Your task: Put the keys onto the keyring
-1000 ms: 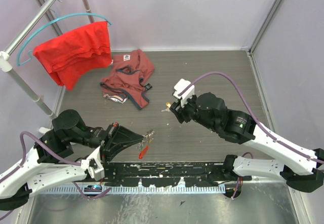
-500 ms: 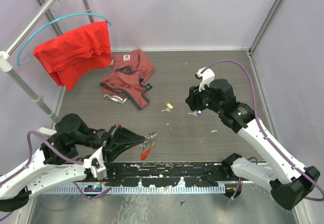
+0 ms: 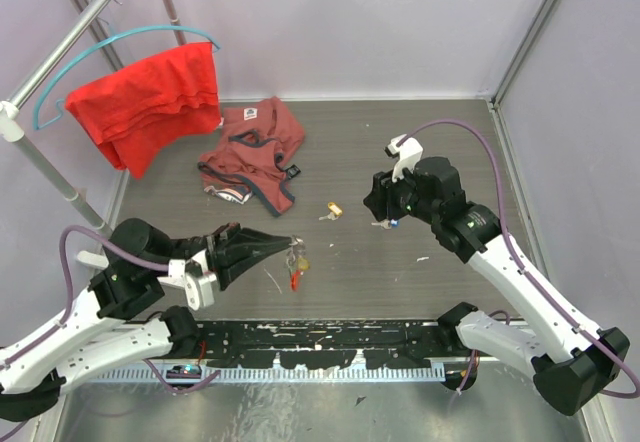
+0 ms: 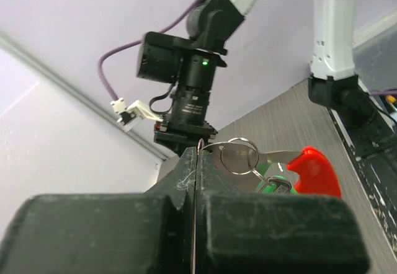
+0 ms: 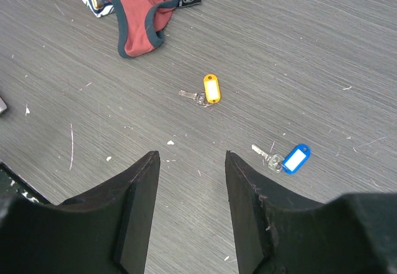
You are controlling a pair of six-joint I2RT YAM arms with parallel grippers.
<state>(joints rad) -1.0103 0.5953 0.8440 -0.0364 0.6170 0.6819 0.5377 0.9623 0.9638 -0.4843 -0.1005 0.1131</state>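
Observation:
My left gripper [image 3: 287, 245] is shut on the thin metal ring of the keyring [image 4: 239, 156] and holds it above the floor. The keyring's red tag [image 3: 293, 280] and a green-headed key [image 4: 276, 184] hang from the ring. In the left wrist view the left gripper [image 4: 197, 153] has its jaws pressed together on the ring, with the red tag [image 4: 316, 172] to the right. My right gripper [image 5: 191, 156] is open and empty above the floor. A yellow-tagged key [image 5: 211, 90] lies beyond it and a blue-tagged key [image 5: 294, 159] just to its right. Both also show in the top view, the yellow one [image 3: 333, 209] and the blue one [image 3: 392, 223].
A maroon garment [image 3: 250, 152] lies on the floor at the back left and also shows in the right wrist view [image 5: 139, 7]. A red cloth [image 3: 150, 97] hangs on a teal hanger from a metal rack [image 3: 40, 167] at the left. Walls close in the back and right.
My right arm swung right, from over the yellow-tagged key to over the blue-tagged one. My left gripper lifted and turned with the keyring, which now dangles from it.

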